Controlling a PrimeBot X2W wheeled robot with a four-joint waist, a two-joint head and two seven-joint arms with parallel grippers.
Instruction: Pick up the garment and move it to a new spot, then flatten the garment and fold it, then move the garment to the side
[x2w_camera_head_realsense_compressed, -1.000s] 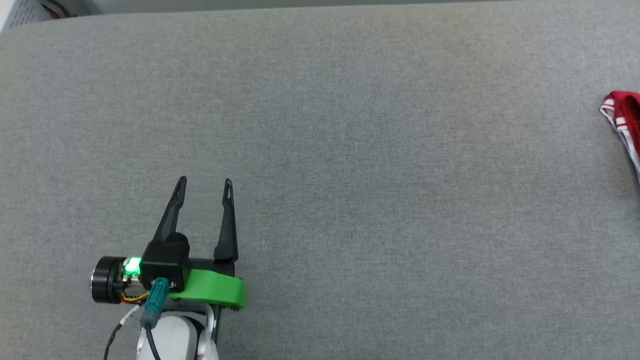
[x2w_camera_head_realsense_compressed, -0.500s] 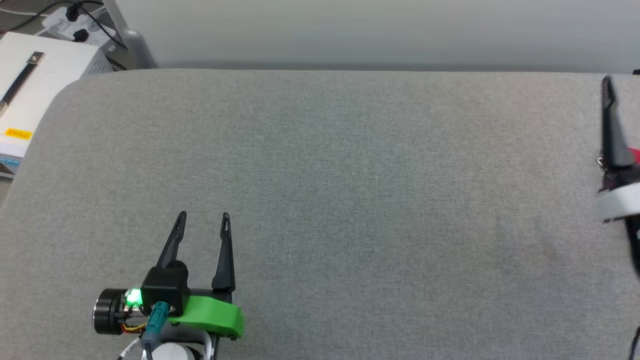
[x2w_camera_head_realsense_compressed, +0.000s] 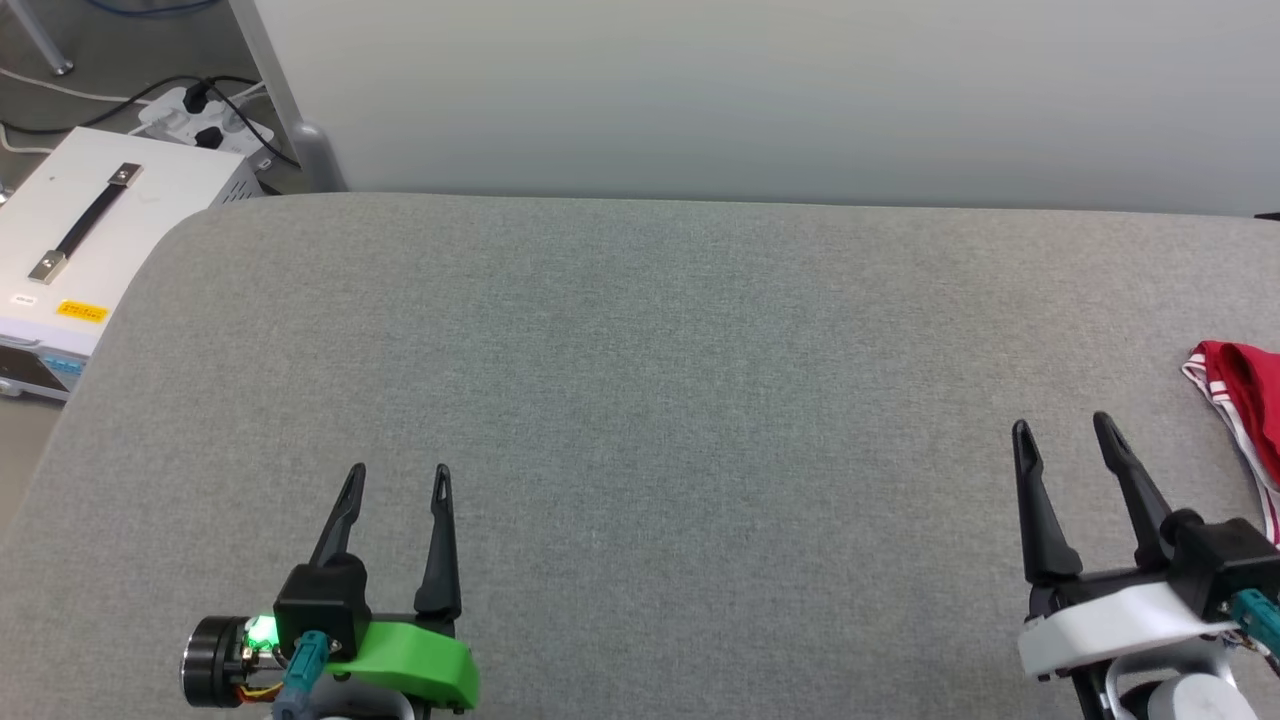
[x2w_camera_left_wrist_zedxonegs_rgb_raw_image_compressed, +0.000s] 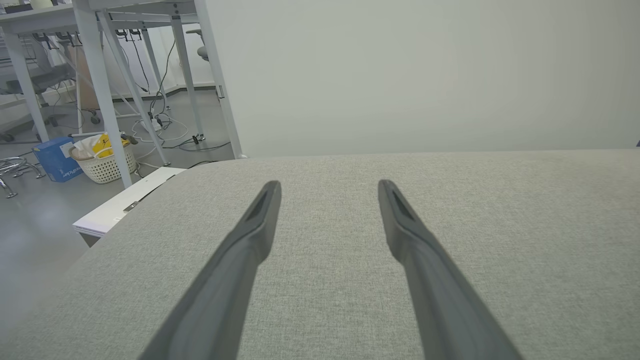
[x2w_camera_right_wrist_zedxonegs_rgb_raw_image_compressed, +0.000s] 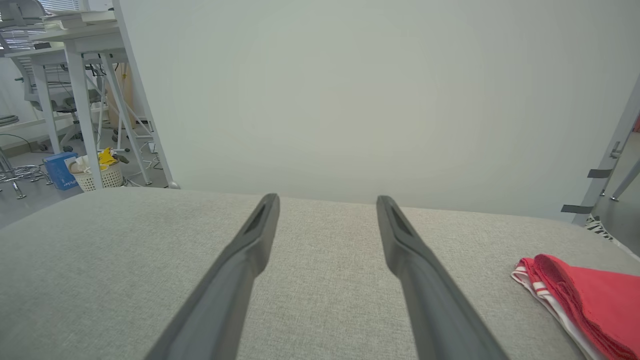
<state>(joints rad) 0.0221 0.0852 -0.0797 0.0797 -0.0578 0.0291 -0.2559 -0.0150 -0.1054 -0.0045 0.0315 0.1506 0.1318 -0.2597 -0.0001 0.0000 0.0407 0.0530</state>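
The garment (x2w_camera_head_realsense_compressed: 1245, 400), red with white striped trim, lies folded at the far right edge of the grey padded table (x2w_camera_head_realsense_compressed: 650, 400), partly cut off by the picture's edge. In the right wrist view the garment (x2w_camera_right_wrist_zedxonegs_rgb_raw_image_compressed: 580, 295) sits to the right of the fingers. My right gripper (x2w_camera_head_realsense_compressed: 1062, 428) hovers open and empty at the lower right, just left of the garment and apart from it. My left gripper (x2w_camera_head_realsense_compressed: 398, 472) stands open and empty at the lower left, far from the garment. Both show open jaws over bare fabric in the wrist views (x2w_camera_left_wrist_zedxonegs_rgb_raw_image_compressed: 329, 186) (x2w_camera_right_wrist_zedxonegs_rgb_raw_image_compressed: 327, 200).
A white case with a black handle (x2w_camera_head_realsense_compressed: 90, 220) stands on the floor past the table's left corner, with a power strip and cables (x2w_camera_head_realsense_compressed: 205, 115) behind it. A pale wall (x2w_camera_head_realsense_compressed: 760, 90) runs along the far edge. Desk legs and a basket (x2w_camera_left_wrist_zedxonegs_rgb_raw_image_compressed: 105, 160) stand at left.
The head camera has tilted up, bringing the wall and floor into view. My right gripper has come down from the right edge to the lower right, beside the garment.
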